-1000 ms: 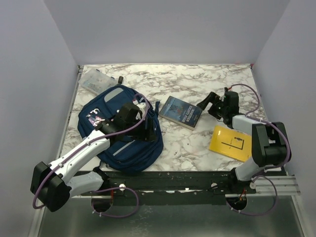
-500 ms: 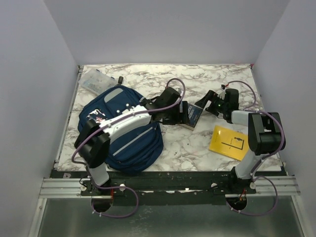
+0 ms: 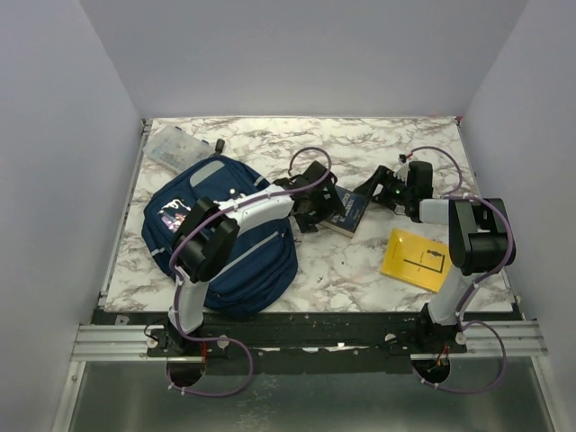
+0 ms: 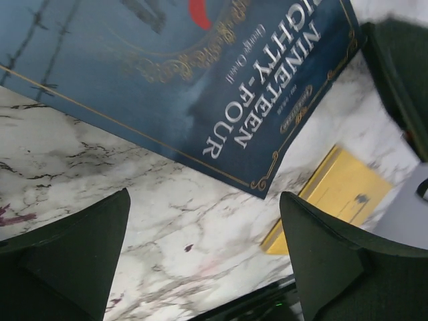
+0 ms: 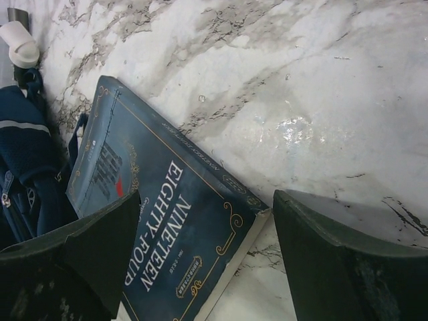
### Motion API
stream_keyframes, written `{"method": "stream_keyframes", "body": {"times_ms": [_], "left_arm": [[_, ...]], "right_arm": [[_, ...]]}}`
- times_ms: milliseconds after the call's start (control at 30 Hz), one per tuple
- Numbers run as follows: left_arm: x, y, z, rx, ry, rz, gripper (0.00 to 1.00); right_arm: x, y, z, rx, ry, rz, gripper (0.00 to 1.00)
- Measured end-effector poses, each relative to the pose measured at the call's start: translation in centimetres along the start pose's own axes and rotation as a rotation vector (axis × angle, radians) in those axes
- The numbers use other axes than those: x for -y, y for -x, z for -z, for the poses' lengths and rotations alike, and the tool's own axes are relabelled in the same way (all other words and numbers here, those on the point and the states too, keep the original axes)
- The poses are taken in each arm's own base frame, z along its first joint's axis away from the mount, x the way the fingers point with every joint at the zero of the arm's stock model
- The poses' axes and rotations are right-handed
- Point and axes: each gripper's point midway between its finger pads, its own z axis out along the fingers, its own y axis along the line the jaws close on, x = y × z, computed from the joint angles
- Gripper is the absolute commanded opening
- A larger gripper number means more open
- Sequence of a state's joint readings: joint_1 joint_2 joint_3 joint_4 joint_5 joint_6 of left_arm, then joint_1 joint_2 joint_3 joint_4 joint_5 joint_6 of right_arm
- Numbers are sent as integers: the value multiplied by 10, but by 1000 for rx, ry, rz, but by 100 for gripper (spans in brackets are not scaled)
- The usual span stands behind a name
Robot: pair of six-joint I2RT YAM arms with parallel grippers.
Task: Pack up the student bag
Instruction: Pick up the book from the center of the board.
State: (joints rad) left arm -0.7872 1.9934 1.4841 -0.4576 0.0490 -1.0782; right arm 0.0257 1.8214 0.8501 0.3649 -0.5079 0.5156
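1. Leftward on the marble surface (image 3: 342,144) lies the student bag (image 3: 247,270), flat with its navy front up, and the left arm stretches across it.
2. Just right of the bag sits a blue book (image 3: 349,210) titled Nineteen Eighty-Four.
3. The left claw (image 3: 310,200) hangs over the book's left part, fingers spread apart.
4. The right claw (image 3: 378,191) faces the book's right edge, fingers likewise apart; whether they touch it cannot be told.
5. A yellow book (image 3: 419,261) lies beside the right arm, and a clear box (image 3: 177,146) lies beyond the bag's far-left corner.
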Motion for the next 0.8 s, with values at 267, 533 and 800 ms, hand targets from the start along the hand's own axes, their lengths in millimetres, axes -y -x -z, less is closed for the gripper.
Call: {"method": "stream_keyframes", "body": {"times_ms": [267, 533, 800], "left_arm": [[-18, 11, -23, -26, 50, 355, 82], [-9, 17, -27, 1, 35, 536, 62], [-16, 17, -39, 12, 21, 615, 1]], "right_arm": [[1, -2, -1, -5, -1, -7, 66], [4, -11, 1, -22, -6, -32, 55], [5, -18, 15, -6, -13, -73, 68]]}}
